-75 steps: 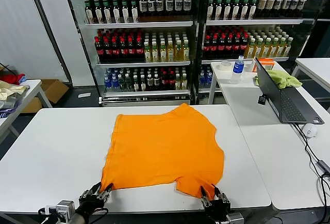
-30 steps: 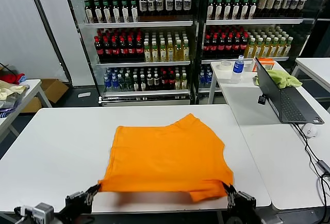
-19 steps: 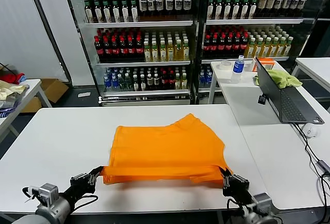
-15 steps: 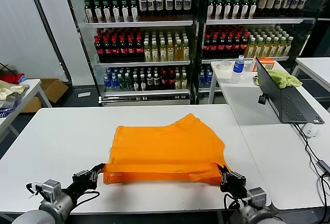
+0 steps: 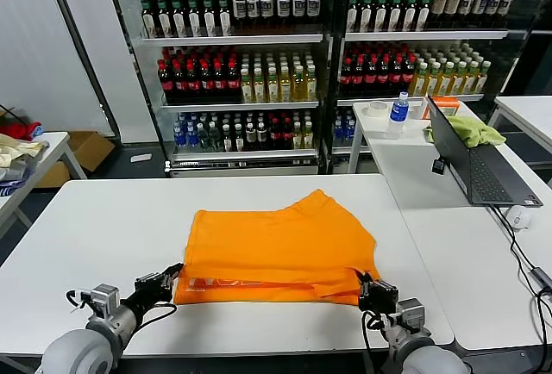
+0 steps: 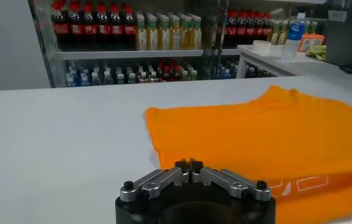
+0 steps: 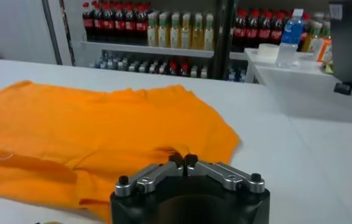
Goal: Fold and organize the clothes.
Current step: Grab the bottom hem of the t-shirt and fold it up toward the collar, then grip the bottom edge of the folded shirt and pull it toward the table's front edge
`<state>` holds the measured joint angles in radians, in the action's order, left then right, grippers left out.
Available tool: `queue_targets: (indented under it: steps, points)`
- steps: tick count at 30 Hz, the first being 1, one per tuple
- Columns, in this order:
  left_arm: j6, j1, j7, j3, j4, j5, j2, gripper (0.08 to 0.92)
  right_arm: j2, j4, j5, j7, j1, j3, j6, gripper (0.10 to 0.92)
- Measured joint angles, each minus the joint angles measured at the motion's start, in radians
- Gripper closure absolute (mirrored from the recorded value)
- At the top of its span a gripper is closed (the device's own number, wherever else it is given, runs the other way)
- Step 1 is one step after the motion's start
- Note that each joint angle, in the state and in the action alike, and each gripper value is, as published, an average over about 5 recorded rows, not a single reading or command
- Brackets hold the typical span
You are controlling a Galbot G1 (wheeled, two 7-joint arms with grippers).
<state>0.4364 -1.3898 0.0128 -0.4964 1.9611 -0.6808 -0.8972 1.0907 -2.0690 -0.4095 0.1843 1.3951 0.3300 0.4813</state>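
Orange T-shirt (image 5: 280, 249) lying mid-surface (image 5: 95, 227), near hem doubled over, white lettering showing. Left gripper (image 5: 170, 276) and right gripper (image 5: 366, 291) pinching near corners, jaws clamped narrow on fabric. Advice: carrying both corners far together, level, keeping fold edge taut and square.

T-shirt (image 5: 280, 245): on the table (image 5: 95, 227), at its middle, near edge doubled back over the rest. Left gripper (image 5: 169, 277): at the shirt's near left corner, clamped on the folded edge. Right gripper (image 5: 364, 291): at the near right corner, clamped likewise. Second table (image 5: 431, 184): adjoining on the right, bearing a laptop (image 5: 470, 163), with a mouse (image 5: 517, 216) right of it nearer the front and a cloth (image 5: 470, 130) behind it. Water bottle (image 5: 398, 114): on the far end of that table. Drink shelves (image 5: 241, 64): behind both tables. Garment pile (image 5: 17, 146): on a side table, far left.
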Motion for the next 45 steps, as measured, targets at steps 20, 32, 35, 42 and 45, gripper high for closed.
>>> queue_targets:
  steps: [20,32,35,42,45]
  points:
    - [-0.006,0.039,-0.040,0.011,-0.048,0.028,-0.020,0.486,0.040,0.014,-0.002,0.035,0.010,0.030,0.008,0.483]
    - [0.088,-0.063,-0.118,0.008,0.049,0.005,-0.035,0.187,0.040,-0.032,-0.006,0.048,0.100,0.066,0.013,0.206]
    - [0.100,-0.073,-0.138,0.013,0.054,0.002,-0.042,0.181,0.044,-0.025,-0.015,0.054,0.103,0.068,0.013,0.213]
    - [0.119,-0.088,-0.168,0.020,0.066,-0.001,-0.055,0.338,0.042,-0.008,-0.048,0.057,0.104,0.072,0.015,0.379]
    - [0.122,-0.089,-0.176,0.027,0.067,0.003,-0.060,0.424,0.044,-0.001,-0.060,0.056,0.105,0.072,0.016,0.466]
